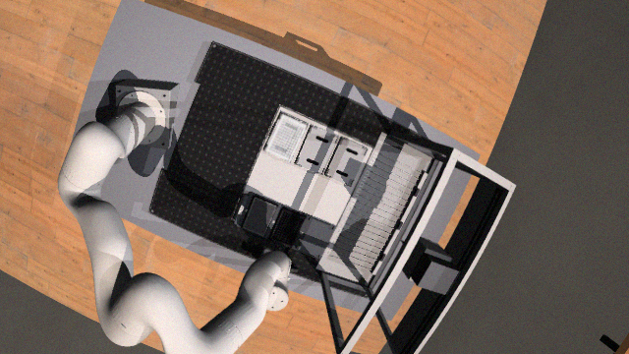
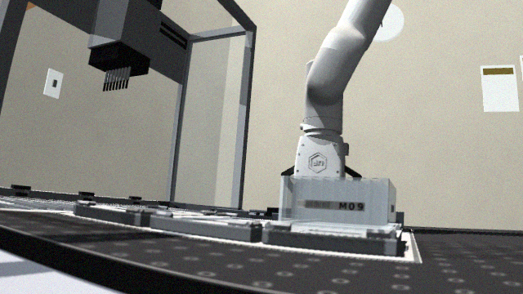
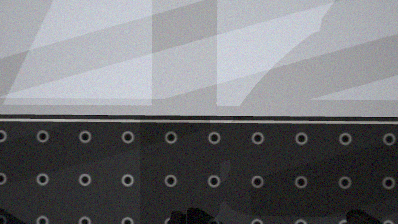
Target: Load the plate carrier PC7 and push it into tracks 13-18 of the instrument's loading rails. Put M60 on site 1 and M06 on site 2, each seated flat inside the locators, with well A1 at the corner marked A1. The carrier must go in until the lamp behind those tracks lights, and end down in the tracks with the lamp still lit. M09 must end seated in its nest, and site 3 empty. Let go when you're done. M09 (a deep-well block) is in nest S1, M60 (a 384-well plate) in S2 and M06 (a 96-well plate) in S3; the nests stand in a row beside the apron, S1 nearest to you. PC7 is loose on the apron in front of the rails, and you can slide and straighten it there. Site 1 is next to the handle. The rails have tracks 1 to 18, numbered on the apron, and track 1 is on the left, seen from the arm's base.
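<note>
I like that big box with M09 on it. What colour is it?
The box is pale grey-white with dark letters, seen best in the exterior view.

The hand's fingers are hidden behind M09 (image 2: 337,200) in the exterior view.
</note>
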